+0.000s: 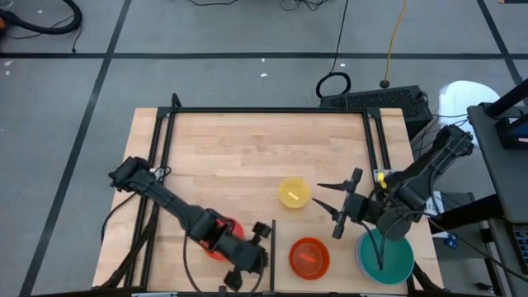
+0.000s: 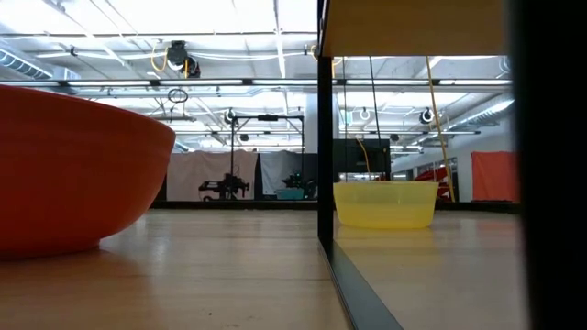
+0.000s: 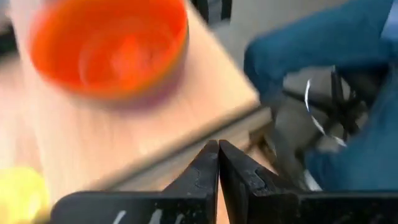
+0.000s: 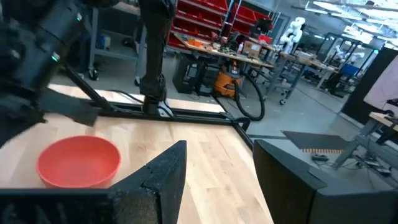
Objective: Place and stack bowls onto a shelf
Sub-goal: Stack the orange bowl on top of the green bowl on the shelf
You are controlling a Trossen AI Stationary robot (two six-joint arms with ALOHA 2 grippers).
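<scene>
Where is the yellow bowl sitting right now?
In the high view the yellow bowl sits on the tabletop right of centre, just beyond the orange bowl and left of the right gripper.

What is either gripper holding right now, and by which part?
Nothing. The left gripper is shut with nothing between its fingers, near the orange bowl. The right gripper is open and empty, above the table between the yellow bowl and teal bowl.
</scene>
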